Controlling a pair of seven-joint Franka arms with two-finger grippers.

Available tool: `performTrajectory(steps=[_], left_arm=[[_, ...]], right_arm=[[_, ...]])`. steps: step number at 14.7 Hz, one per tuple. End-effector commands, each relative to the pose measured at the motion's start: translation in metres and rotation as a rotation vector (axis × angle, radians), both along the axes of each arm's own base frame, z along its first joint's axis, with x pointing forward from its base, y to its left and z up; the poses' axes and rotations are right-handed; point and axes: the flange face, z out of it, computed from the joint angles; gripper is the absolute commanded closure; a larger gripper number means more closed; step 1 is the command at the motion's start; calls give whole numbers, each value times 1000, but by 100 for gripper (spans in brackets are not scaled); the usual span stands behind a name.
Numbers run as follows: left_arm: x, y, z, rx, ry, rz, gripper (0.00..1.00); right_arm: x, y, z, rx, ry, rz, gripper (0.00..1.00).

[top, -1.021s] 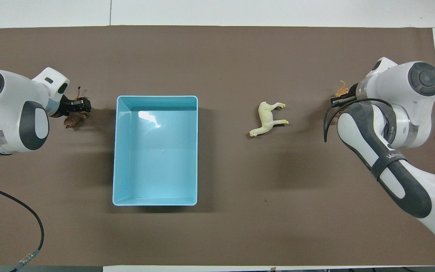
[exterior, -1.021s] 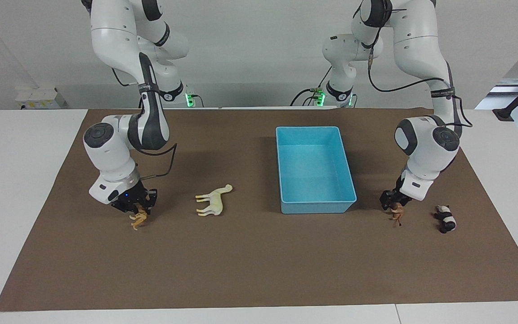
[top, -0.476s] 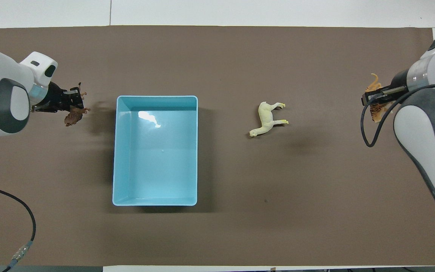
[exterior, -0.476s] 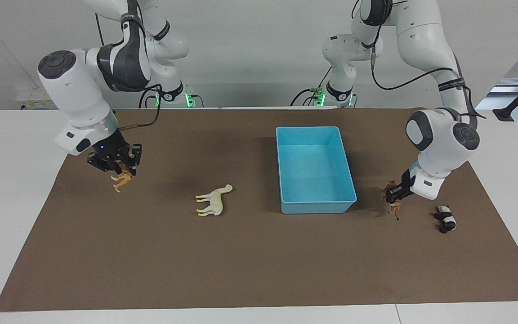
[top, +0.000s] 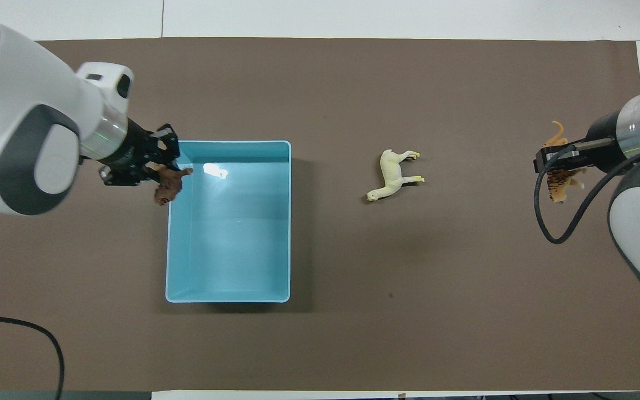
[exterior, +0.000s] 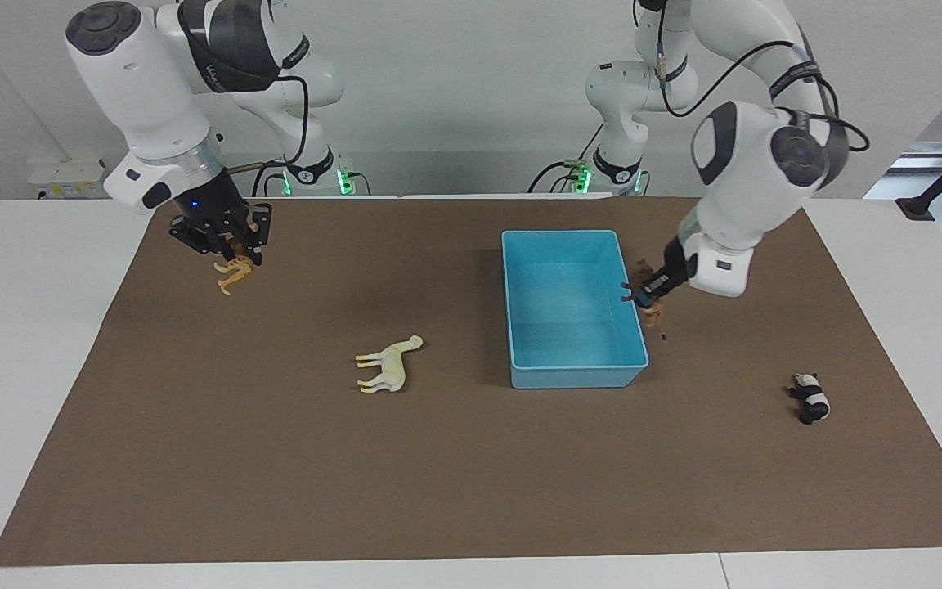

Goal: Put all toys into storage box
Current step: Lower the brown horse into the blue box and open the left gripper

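My left gripper (exterior: 649,296) (top: 159,166) is shut on the brown lion (exterior: 657,311) (top: 168,186) and hangs in the air over the rim of the light blue storage box (exterior: 577,376) (top: 228,143), on the box's side toward the left arm's end. My right gripper (exterior: 230,248) (top: 554,162) is shut on the orange striped tiger (exterior: 234,274) (top: 560,183), raised over the mat at the right arm's end. The cream horse (exterior: 389,364) (top: 392,175) lies on its side between the box and the right arm. The panda (exterior: 810,397) lies near the left arm's end; in the overhead view my left arm hides it.
A brown mat (exterior: 471,491) covers most of the white table (exterior: 29,327). Nothing lies inside the box. A black cable (top: 548,211) loops from the right wrist.
Both grippers have risen with their toys. The left one has carried the lion from the mat beside the panda to the box's rim. The right one has lifted the tiger higher.
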Motion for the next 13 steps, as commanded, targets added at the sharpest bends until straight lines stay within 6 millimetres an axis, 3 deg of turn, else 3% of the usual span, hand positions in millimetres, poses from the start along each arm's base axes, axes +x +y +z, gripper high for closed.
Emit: performTrajectory(steps=[1,2,3,7,9,10,13], left_arm=[[-46,-23,-38,0,-36,17,64],[-49,-24,-43,0,-42,16,16],[-50,-24,-42,0,-42,14,0],[-44,-19,-38,-2,-53,54,0],[-41,-12,-35,5,-63,56,0],[-34,4,-31,16,-77,47,0],[-3,83,-21,94,-167,-156,0]], right_arm=[[-3,11,1,11,8,-17,100],[-2,12,0,12,5,-17,100],[-2,18,1,12,2,-17,100],[-4,26,1,12,10,-28,100],[-8,53,3,22,6,-56,100],[-11,74,7,35,1,-96,100],[-29,151,14,65,-22,-216,100]])
